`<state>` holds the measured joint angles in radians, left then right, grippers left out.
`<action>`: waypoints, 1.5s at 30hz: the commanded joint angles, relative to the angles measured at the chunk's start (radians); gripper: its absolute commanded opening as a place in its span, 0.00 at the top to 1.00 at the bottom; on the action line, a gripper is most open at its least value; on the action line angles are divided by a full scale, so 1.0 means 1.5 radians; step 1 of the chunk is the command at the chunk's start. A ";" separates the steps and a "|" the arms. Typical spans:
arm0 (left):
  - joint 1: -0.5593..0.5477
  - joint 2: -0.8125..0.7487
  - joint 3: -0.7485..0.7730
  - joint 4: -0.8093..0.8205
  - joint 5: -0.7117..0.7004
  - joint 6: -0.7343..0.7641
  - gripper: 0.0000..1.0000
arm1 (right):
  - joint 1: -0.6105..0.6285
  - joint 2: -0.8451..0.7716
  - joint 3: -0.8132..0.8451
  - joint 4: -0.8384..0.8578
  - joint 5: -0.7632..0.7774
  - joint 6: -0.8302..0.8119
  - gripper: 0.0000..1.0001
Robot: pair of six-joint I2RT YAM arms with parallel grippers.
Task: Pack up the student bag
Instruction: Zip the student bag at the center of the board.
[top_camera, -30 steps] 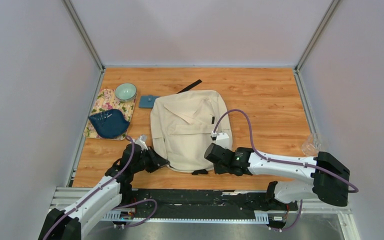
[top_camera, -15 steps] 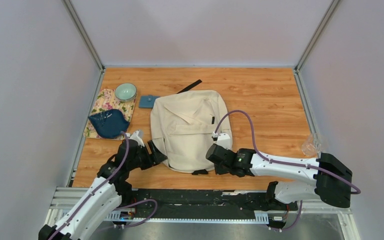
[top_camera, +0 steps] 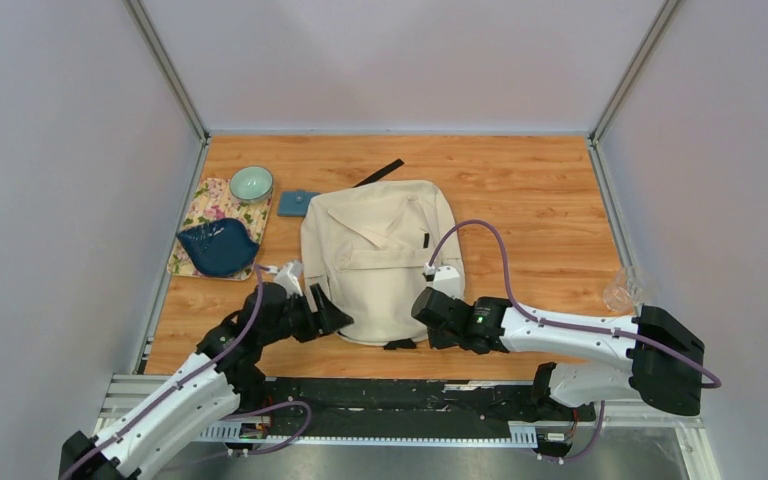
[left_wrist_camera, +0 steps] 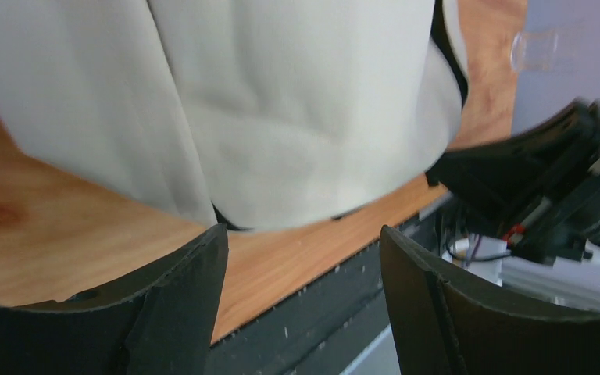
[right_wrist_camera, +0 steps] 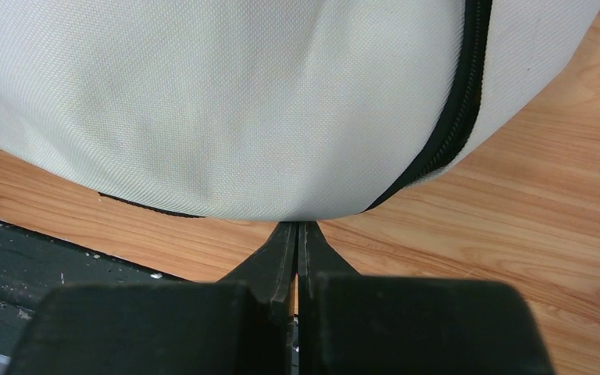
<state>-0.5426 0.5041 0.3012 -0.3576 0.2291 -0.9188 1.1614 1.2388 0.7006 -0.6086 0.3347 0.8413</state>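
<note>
Student bag: flat on the tabletop, front pocket flap up, roughly central, near hem close to the tabletop's near edge with only a narrow strip of wood between. Right of the bag, broad bare wood out to the side wall. Beyond its far edge, another bare band.

Left gripper at the bag's near-left corner, jaws spread wide, fabric edge just ahead of the tips and apart from them. Right gripper at the bag's near hem, jaws pressed together, tips up against the fabric beside the black zipper.

Left of the bag, hard by the side rail, floral mat with a dark blue dish on it and a pale green bowl at its far corner. Blue pouch touching the bag's far-left corner. Black strap poking out past the bag's far edge. Clear cup well right of the bag, at the tabletop's rim.
</note>
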 commanded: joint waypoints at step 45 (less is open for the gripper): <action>-0.307 0.104 -0.253 0.214 -0.352 -0.297 1.00 | -0.053 -0.029 0.022 -0.017 0.042 -0.010 1.00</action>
<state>-1.0183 0.7757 0.0574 0.1631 -0.2005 -1.4075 1.1225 1.1957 0.7010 -0.6121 0.3405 0.8574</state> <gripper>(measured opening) 0.011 0.007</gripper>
